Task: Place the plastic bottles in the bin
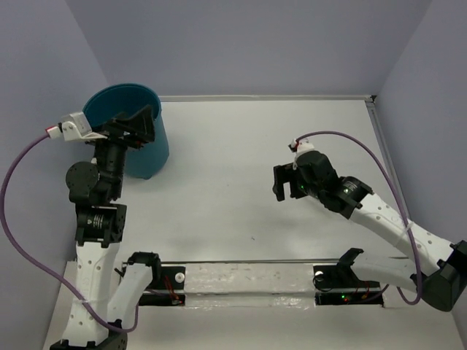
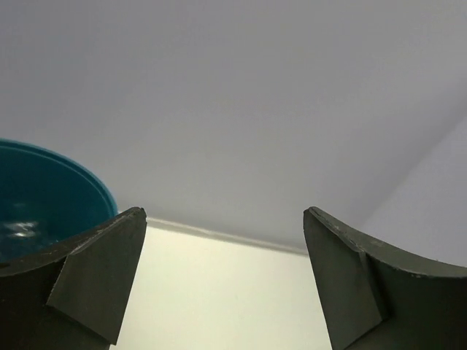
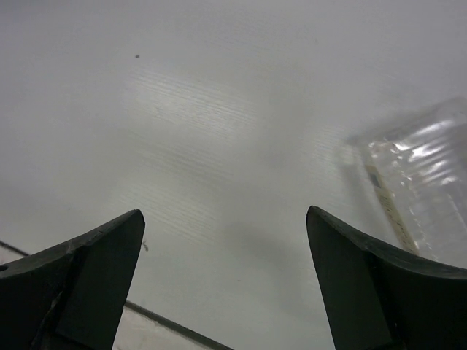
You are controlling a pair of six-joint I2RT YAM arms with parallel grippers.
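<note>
**White surface, one bin standing on it**

White matte surface (image 1: 292, 146) is carrying a teal bin (image 1: 149, 154), which is standing upright at the far-left corner. One small dark speck (image 1: 253, 237) is sitting near the middle. A clear glossy strip (image 1: 241, 281) is running along the near edge. A clear ribbed plastic piece (image 3: 419, 182) is lying at the right margin of the right wrist view; identity unclear.

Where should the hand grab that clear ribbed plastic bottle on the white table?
Grip the clear ribbed plastic bottle across its body, the right hand coming from above: it seems to lie flat, diagonally, so the open hand could straddle its width. Only one end shows.
</note>
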